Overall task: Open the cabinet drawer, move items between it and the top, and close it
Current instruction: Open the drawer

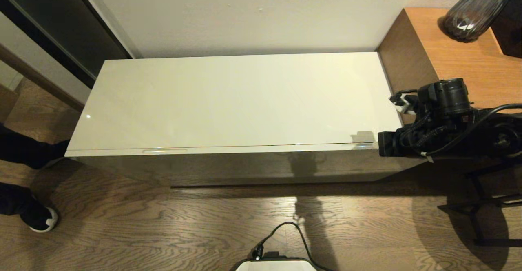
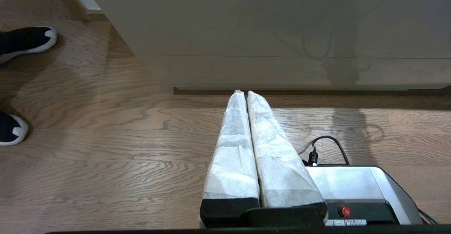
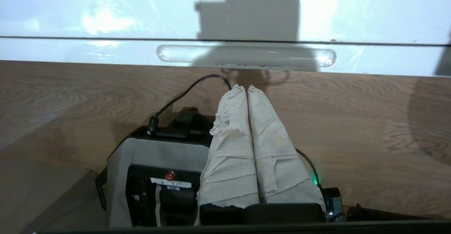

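Cream and shiny, the long flat top (image 1: 228, 99) of the low cabinet lies in front of the robot. The wide cream drawer (image 2: 282, 22) under it is pushed all the way in. The right gripper (image 3: 246, 87) hangs above the wooden floor (image 3: 352, 121), just in front of the drawer's slim slot handle (image 3: 246, 55), not touching it. Its white wrapped fingers (image 3: 232, 149) are pressed together and hold nothing. The left gripper (image 2: 243, 92) is held well above the floor, in front of the cabinet, fingers pressed together too.

Head camera looks down; both wrist cameras face the cabinet drawer (image 2: 282, 22).
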You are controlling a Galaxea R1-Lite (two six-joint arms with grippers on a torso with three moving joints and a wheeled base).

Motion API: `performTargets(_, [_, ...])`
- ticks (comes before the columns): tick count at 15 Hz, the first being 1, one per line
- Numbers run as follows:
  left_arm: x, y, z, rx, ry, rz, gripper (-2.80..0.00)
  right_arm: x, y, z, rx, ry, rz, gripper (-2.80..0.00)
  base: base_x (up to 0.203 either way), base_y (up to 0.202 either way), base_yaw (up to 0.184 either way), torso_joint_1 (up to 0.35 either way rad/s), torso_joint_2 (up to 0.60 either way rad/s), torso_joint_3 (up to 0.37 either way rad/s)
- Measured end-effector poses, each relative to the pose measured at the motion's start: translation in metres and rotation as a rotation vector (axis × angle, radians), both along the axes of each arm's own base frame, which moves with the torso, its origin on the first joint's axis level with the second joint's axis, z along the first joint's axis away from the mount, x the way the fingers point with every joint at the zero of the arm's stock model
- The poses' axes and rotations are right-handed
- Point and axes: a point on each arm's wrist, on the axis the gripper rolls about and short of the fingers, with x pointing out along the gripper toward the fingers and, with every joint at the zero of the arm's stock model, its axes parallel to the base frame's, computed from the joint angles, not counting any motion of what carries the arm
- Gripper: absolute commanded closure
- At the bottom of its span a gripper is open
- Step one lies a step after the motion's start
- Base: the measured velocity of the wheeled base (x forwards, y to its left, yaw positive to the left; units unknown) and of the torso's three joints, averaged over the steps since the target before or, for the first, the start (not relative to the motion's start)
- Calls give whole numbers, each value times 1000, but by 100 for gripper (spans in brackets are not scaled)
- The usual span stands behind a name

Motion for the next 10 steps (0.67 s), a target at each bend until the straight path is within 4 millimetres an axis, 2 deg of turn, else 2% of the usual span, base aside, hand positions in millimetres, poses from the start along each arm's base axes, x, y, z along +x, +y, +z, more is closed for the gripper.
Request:
performTargets(4, [0, 0, 0, 0, 0, 0, 0, 10, 2, -9, -8, -5, -13, 0, 0, 0, 0, 0, 0, 0])
performTargets(10, [0, 0, 0, 0, 0, 0, 0, 21, 4, -10, 5, -8, -26, 0, 0, 0, 0, 0, 0, 0])
